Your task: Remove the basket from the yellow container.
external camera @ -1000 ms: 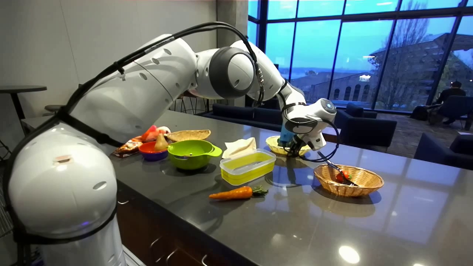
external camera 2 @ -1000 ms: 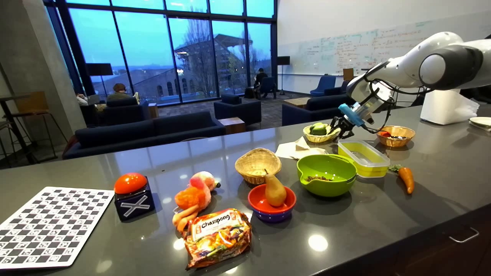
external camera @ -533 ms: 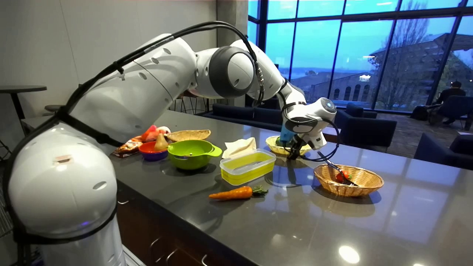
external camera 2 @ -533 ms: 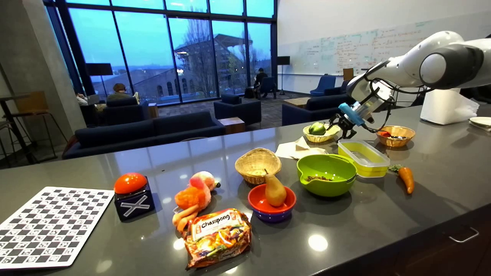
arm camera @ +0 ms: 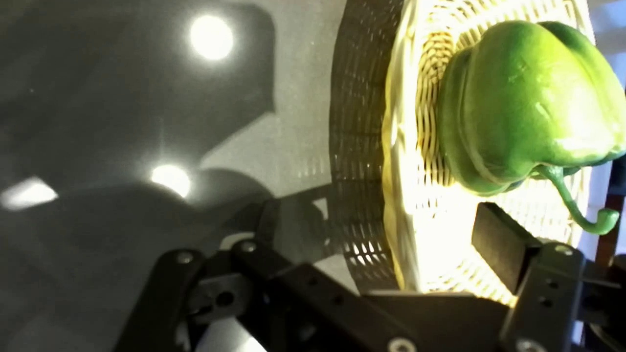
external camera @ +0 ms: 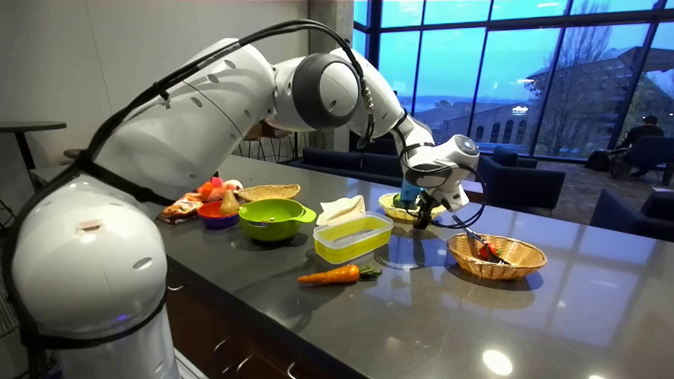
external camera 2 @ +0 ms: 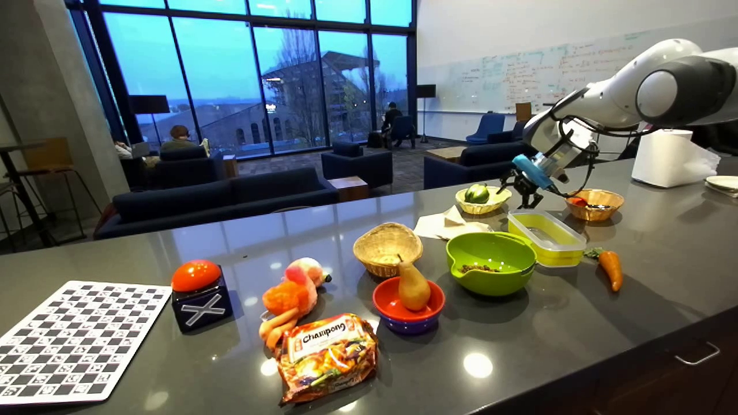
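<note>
The basket [external camera 2: 499,197], pale yellow and woven, stands on the counter at the far side with a green pepper in it. Behind the clear rim of the yellow container [external camera: 363,246] it sits apart, outside that tub, and nothing shows inside the tub. My gripper [external camera 2: 515,195] is open at the basket's near edge. In the wrist view one finger pad [arm camera: 503,244] hangs over the basket's inside, beyond its rim [arm camera: 391,146]; the opposite finger is on the counter side of that rim. Whether either finger touches the rim cannot be told.
A tan wicker bowl [external camera: 487,268] with a tomato and dark utensil stands near the gripper. Around the container are a green bowl [external camera 2: 490,279], a carrot [external camera: 334,275] and a cloth [external camera 2: 450,223]. A white paper stack [external camera 2: 663,161] stands further along the counter.
My jaws have spread apart, and the gripper has drawn slightly up and away from the basket. The arm has risen a little. The basket has stayed in place, its pepper now less covered.
</note>
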`<control>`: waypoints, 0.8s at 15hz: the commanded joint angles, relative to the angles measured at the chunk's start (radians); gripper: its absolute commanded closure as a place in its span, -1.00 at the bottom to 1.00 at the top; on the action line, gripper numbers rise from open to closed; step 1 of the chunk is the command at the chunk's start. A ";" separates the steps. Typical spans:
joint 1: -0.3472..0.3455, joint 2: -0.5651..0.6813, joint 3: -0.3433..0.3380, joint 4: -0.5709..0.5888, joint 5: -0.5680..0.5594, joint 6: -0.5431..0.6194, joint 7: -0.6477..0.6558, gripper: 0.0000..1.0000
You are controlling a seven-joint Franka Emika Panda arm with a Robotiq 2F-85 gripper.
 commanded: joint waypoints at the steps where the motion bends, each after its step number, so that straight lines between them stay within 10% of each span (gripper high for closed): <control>1: 0.031 -0.121 -0.027 -0.149 -0.050 0.061 0.033 -1.00; 12: 0.135 -0.443 -0.113 -0.515 -0.410 0.158 0.205 -1.00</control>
